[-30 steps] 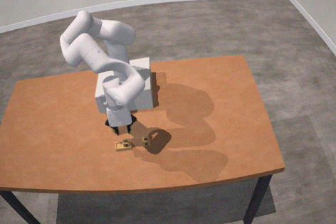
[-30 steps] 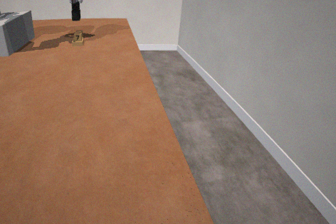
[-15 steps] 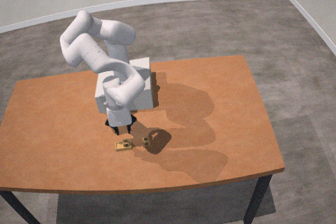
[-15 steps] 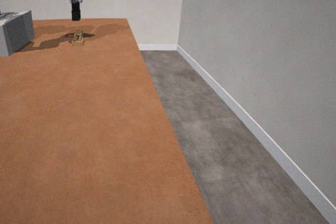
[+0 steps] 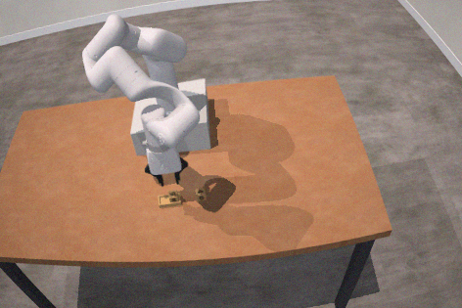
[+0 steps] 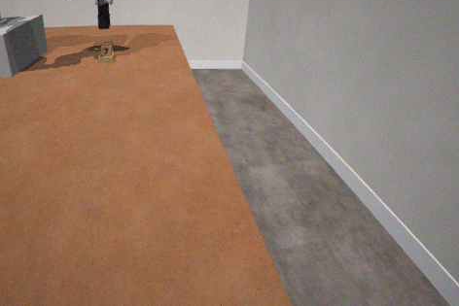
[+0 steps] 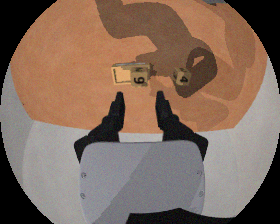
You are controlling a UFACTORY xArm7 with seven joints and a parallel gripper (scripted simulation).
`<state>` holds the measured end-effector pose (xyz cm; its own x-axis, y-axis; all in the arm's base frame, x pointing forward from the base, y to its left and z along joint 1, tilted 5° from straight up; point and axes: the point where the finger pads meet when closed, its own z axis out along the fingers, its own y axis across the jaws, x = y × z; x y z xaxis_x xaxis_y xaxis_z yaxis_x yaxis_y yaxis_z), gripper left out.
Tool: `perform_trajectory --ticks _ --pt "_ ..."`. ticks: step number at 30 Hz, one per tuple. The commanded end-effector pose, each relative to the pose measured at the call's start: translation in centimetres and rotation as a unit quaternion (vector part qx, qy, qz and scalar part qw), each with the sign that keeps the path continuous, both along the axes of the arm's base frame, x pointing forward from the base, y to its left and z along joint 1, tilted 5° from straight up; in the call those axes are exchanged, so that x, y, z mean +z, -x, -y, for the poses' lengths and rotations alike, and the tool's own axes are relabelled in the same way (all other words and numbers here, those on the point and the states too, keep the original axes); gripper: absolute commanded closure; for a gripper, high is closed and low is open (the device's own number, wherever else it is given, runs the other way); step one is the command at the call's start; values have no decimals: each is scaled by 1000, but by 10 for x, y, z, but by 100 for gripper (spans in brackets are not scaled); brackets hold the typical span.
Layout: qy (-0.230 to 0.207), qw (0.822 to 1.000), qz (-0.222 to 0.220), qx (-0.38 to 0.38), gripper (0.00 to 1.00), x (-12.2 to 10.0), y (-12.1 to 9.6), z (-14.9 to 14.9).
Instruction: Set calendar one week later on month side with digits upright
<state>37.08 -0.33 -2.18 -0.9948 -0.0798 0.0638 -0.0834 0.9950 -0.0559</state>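
A small wooden calendar tray (image 5: 162, 202) (image 7: 119, 75) (image 6: 106, 59) lies flat on the orange table. One digit cube (image 5: 173, 197) (image 7: 141, 77) (image 6: 105, 51) stands in the tray's right part; the exterior view shows a 7 on it. The other cube (image 5: 201, 193) (image 7: 181, 77) sits on the table to the right of the tray, in the arm's shadow, apart from it, with a 4 on its top face. My gripper (image 5: 167, 179) (image 6: 103, 22) (image 7: 140, 99) hangs above and just behind the tray, pointing down, fingers half apart with nothing between them.
The arm's white base box (image 5: 196, 107) (image 6: 19, 43) stands behind the tray. The table's front edge (image 5: 196, 261) is a short way in front of the tray. In the exterior view the table's right edge (image 6: 194, 85) drops to the grey floor.
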Motion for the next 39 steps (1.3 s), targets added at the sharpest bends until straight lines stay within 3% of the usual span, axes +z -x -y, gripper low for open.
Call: perform_trajectory --ticks 1,39 --pt "0 1000 1 0 51 -2 -1 0" --pt "0 1000 1 0 51 -44 1 3"
